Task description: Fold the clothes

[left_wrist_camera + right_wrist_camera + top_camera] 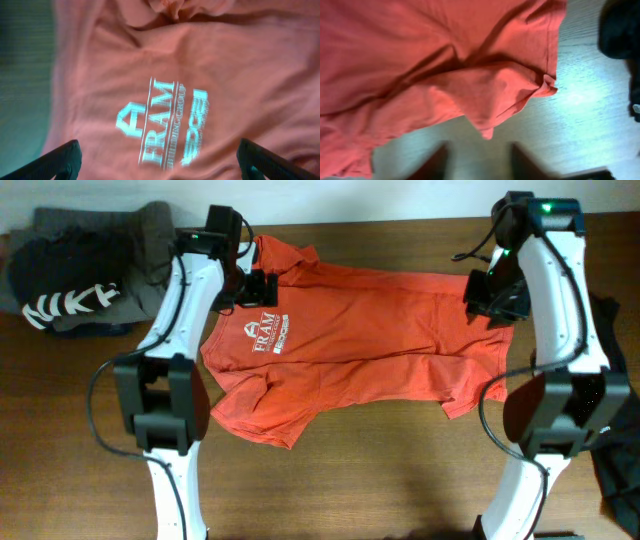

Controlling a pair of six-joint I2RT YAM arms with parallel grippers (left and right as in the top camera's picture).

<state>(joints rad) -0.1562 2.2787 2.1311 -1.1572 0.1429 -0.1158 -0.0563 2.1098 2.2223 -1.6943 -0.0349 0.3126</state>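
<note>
The clothes here are a red-orange T-shirt lying spread across the table, white lettering on the chest. My left gripper hovers over that chest print. In the left wrist view it is wide open, one dark finger at each lower corner, nothing between them. My right gripper is at the shirt's far right end. In its wrist view the gripper is open over bare table, its blurred fingers just short of a bunched hem corner.
A heap of dark grey and black garments with white lettering lies at the back left corner. Another dark garment sits at the right edge, also seen as a black shape. Bare wooden table runs along the front.
</note>
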